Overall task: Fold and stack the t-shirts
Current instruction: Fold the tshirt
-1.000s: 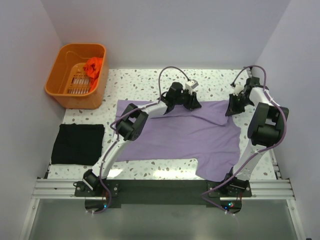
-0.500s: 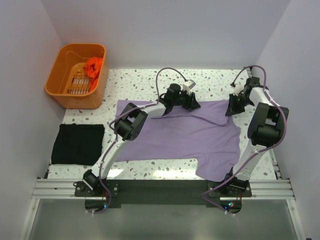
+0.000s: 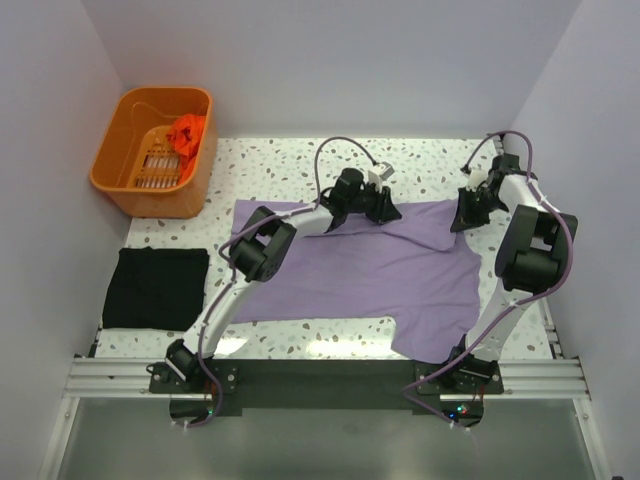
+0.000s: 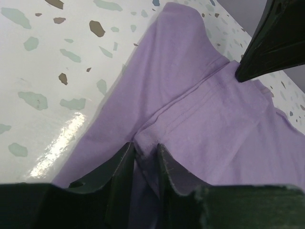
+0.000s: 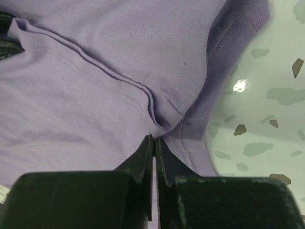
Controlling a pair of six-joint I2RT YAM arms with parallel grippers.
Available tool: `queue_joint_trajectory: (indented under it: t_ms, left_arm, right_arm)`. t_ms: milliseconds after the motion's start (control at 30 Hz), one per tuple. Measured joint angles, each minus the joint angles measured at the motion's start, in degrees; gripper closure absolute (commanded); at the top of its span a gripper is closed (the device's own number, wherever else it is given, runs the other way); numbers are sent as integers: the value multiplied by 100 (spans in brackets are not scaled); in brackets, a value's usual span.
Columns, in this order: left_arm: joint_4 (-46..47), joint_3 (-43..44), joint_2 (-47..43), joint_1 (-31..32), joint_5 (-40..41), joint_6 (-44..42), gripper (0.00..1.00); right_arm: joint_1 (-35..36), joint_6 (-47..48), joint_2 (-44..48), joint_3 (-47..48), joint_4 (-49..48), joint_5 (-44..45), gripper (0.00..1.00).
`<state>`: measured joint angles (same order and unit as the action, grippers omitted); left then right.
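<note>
Walled in on far, L and R sides of desk point(image 3: 290, 160); bare speckled strip along far edge, more bare top at near-L. Tight at R edge, R arm close to wall. Orange basket point(image 3: 120, 180) at far-L corner w/ orange-red t-shirt point(image 3: 187, 132) bunched inside. Black t-shirt point(image 3: 155, 287) folded flat at L edge, apart from the lilac one. Lilac t-shirt point(image 3: 370, 270) spread flat mid-desk, near-R part reaching near edge. L jaws narrow, closing on a raised fold at its far edge. R jaws almost closed, nipping a fold at far-R corner, beside ribbed band.
</note>
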<state>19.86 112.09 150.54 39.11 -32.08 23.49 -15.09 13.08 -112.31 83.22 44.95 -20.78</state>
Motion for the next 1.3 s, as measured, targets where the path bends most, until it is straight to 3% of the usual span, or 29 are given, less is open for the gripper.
queue_joint_trajectory:
  t_ms: [267,567,1300]
  left_arm:
    - [46,0,0,68,-140,9,85]
    - [678,-901,-433,68,-503,-120,95]
    - [739,-2448,-1458,76,-1893,-1561,98]
  right_arm:
    - [0,103,48,-50,7,-140,100]
    - [0,741,485,-356,118,-415,100]
    - [0,3285,966,-1073,1191,-730,95]
